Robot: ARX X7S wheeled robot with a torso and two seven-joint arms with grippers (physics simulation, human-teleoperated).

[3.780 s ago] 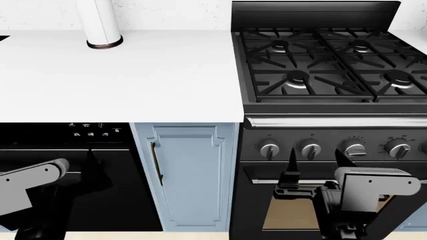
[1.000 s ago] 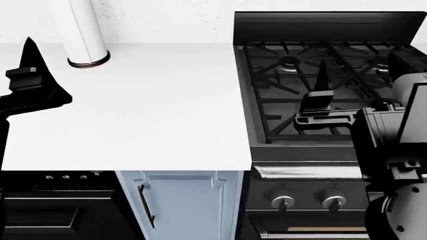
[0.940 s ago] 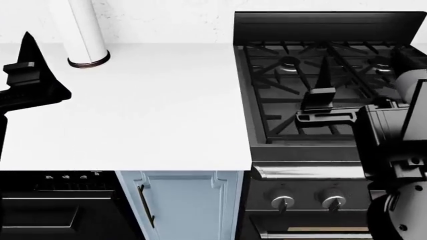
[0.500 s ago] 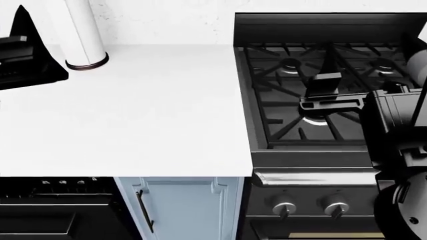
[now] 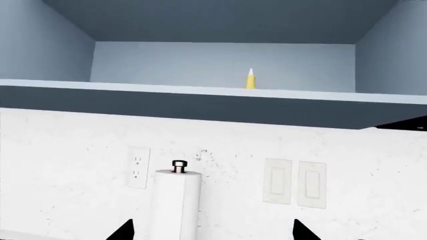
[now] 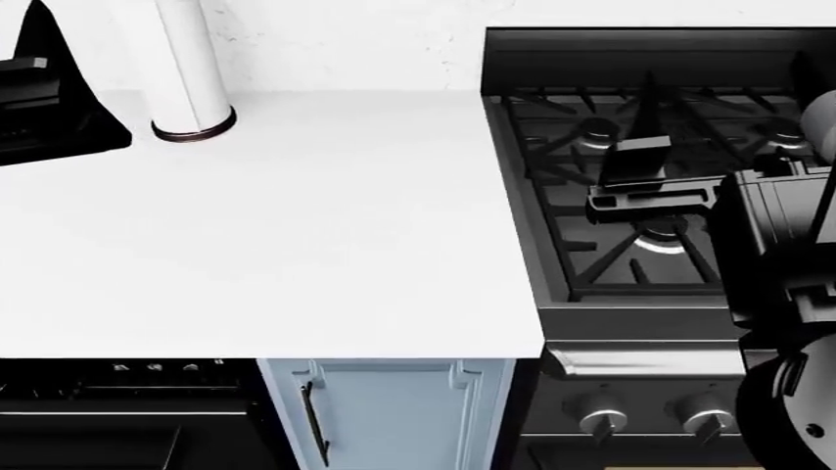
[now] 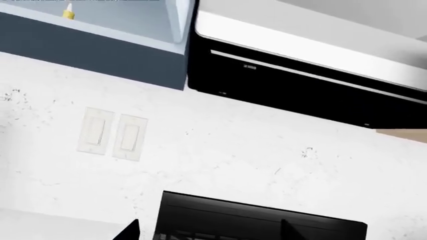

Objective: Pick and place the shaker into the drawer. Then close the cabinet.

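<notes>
Overhead, yellow shaker (image 5: 251, 79) upright in open blue cabinet (image 5: 220, 50); left fingers (image 5: 127, 231) spread, empty; right fingers (image 7: 130, 231) likewise, above stove (image 6: 653, 186).

I could read no text anywhere. The black range hood carried a small mark on its front edge, too tiny to make out, and the stove knobs (image 6: 602, 424) showed nothing legible.

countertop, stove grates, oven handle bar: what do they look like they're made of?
Countertop: plain white, matte and seamless with a square edge; looks like solid surface or laminate, can't tell which.
Stove grates: black, dull, thick bars; probably cast iron.
Oven handle bar: pale grey with a bright highlight along it; looks like brushed or polished metal, likely stainless steel.
</notes>
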